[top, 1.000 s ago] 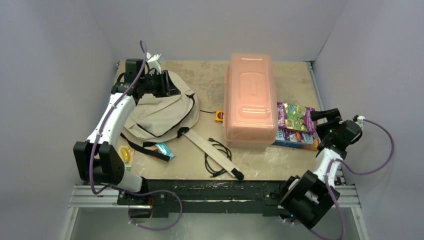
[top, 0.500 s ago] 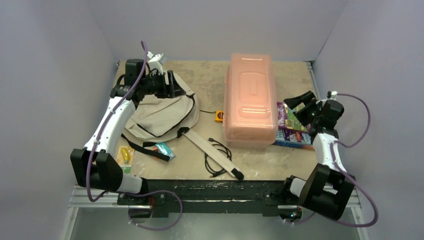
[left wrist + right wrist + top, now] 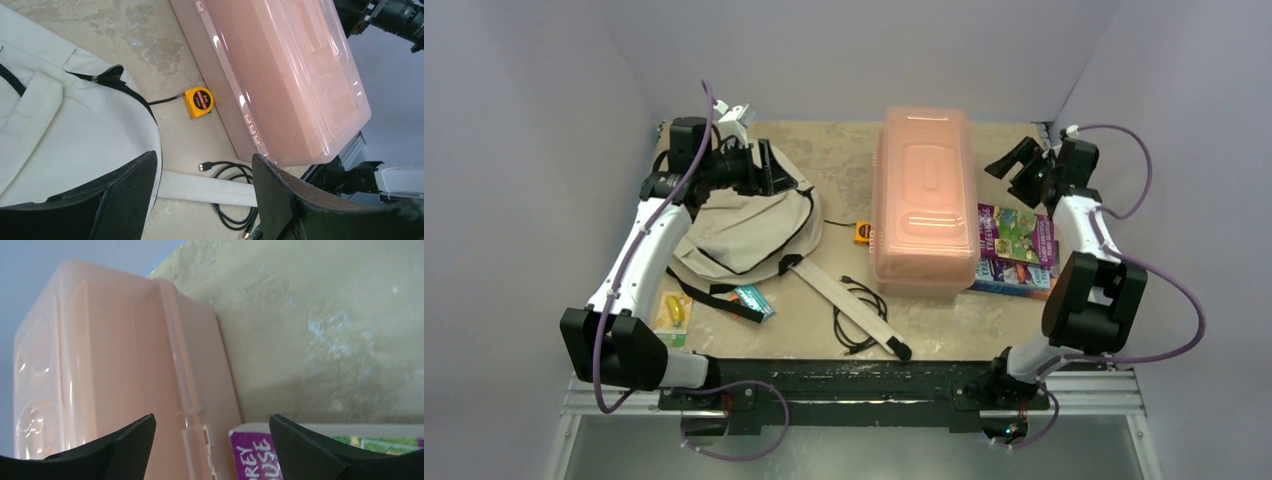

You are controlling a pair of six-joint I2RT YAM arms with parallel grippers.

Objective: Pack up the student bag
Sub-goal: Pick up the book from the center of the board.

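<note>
The student bag (image 3: pixel 742 228), cream fabric with black trim, lies flat at the left of the table, one long strap (image 3: pixel 844 305) trailing toward the front. My left gripper (image 3: pixel 771 170) hovers open over the bag's far edge, nothing between its fingers. In the left wrist view the bag (image 3: pixel 60 130) fills the left, and the left gripper (image 3: pixel 204 167) frames the strap (image 3: pixel 200 186) and a black cable (image 3: pixel 235 187). My right gripper (image 3: pixel 1014 166) is open near the far right of the pink box (image 3: pixel 924 200). In the right wrist view the right gripper (image 3: pixel 212 422) stands empty.
A translucent pink box (image 3: pixel 285 75) stands mid-table. Books (image 3: pixel 1016 247) lie stacked against its right side, with a purple book cover (image 3: pixel 255 452) showing. A yellow tape measure (image 3: pixel 862 232) and a coiled black cable (image 3: pixel 859 310) lie between bag and box. Small packets (image 3: pixel 752 300) lie by the left arm.
The right arm has swung from the near right, beside the books, up to the far right by the box. The left gripper has opened wider over the bag's far edge.
</note>
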